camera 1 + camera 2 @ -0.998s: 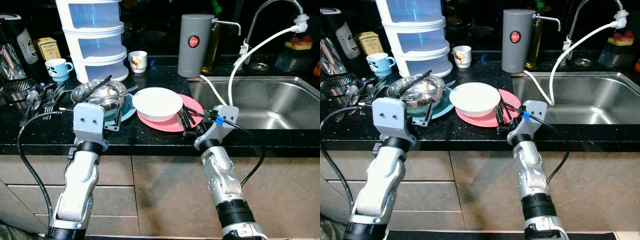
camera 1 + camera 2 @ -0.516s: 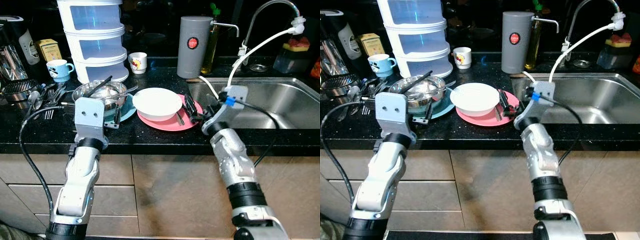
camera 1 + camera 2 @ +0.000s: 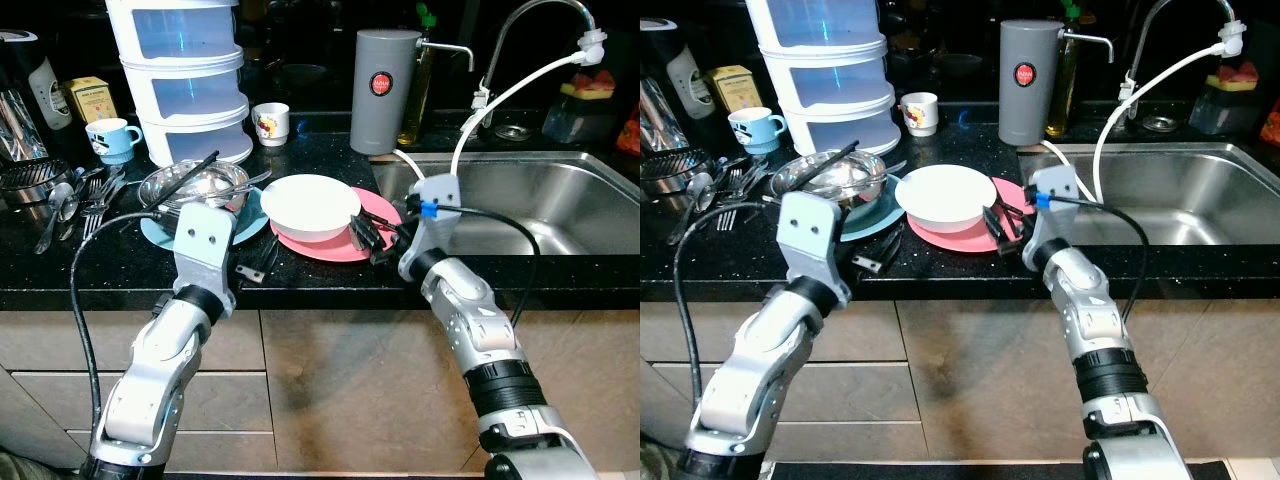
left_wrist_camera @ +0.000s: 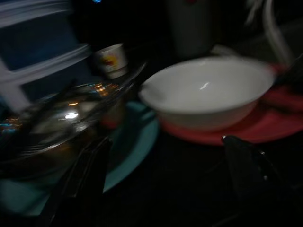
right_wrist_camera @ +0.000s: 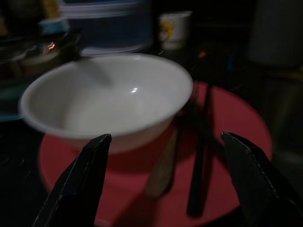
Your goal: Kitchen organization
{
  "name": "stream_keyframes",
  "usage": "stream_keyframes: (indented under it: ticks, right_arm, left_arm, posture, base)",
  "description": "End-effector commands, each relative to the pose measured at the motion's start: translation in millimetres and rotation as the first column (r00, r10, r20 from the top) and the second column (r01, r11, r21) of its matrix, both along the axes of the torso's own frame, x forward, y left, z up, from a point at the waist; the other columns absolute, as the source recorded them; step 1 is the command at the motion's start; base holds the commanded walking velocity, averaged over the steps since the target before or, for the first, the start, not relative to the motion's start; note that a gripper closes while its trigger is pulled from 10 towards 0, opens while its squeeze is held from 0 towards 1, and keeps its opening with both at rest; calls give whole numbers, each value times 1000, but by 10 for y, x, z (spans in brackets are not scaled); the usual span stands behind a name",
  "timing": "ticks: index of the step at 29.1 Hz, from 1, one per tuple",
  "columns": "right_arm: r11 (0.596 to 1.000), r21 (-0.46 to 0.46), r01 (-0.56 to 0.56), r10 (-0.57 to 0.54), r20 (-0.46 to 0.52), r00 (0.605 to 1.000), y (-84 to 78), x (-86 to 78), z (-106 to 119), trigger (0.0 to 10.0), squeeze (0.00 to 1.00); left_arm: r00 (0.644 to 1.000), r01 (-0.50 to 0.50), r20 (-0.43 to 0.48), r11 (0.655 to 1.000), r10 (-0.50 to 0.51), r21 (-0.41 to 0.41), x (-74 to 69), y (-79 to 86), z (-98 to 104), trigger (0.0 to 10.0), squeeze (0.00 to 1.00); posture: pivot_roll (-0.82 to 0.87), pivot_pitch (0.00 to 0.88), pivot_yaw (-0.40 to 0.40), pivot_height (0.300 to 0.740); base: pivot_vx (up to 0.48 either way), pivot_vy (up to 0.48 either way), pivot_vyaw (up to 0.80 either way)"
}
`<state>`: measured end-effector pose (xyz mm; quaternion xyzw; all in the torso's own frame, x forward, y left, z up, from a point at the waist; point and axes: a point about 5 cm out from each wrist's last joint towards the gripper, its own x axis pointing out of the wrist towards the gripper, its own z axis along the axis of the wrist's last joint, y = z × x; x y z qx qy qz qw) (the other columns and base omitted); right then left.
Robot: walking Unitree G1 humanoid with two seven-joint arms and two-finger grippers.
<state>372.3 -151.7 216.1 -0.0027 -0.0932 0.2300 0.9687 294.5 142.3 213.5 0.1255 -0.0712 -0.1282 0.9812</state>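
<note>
The counter (image 3: 300, 275) was black stone, polished, with fine pale specks. On it the white bowl (image 3: 311, 205) looked like glossy glazed ceramic, catching a small highlight in the right wrist view. Under the bowl, the pink plate (image 3: 385, 212) had a smooth, duller sheen, as did the teal plate (image 3: 158, 228) beside it. The steel bowl (image 3: 195, 184) on the teal plate was bright, mirror-like metal. Right of the pink plate, the sink (image 3: 530, 205) was brushed stainless steel, satin rather than shiny. Behind the steel bowl, the stacked drawers (image 3: 180, 70) were translucent plastic with white frames. The grey canister (image 3: 381, 90) behind the sink looked matt. Both arms were smooth silver; the grippers' fingers (image 5: 85, 175) were matt black.
</note>
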Motion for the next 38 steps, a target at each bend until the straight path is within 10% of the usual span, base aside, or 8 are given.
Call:
stream_keyframes:
  ticks: [1,7,15,16,28,29,38]
  right_arm:
    - [999,20,-26,27,-37,999,-44,0,-7,10000,0]
    - [998,65,17,-16,-26,1000,-261,82,169,10000,0]
    - [996,72,55,-47,-100,994,-253,232,190,10000,114]
    - [993,87,76,-65,-123,990,-279,262,186,10000,1000]
    - [984,107,139,-123,-144,982,-376,357,301,10000,941]
    - [981,146,124,-103,-145,984,-405,362,341,10000,0]
    - [990,137,4,12,-116,993,-684,301,400,10000,0]
  left_arm:
    - [998,-55,-40,996,58,65,-21,63,-73,10000,0]
    - [973,-232,-10,973,232,-12,-75,227,-42,10000,0]
    - [998,-66,14,996,67,-56,-122,97,-45,10000,0]
    - [999,-40,12,998,40,-53,-136,79,-55,10000,0]
    - [999,37,1,999,-37,3,-170,-21,-81,10000,0]
    - [998,58,-1,998,-58,7,-178,-46,-86,10000,0]
    - [996,93,-9,996,-93,-14,-209,-48,-91,10000,0]
  posture:
    - [98,17,38,740]
    - [102,29,20,740]
    - [106,40,8,740]
    - [109,45,1,740]
    - [112,56,-5,740]
    - [112,60,-3,740]
    - [113,69,-8,740]
  base:
    - [0,0,0]
    - [0,0,0]
    - [0,0,0]
    - [0,0,0]
    - [0,0,0]
    - [0,0,0]
    - [0,0,0]
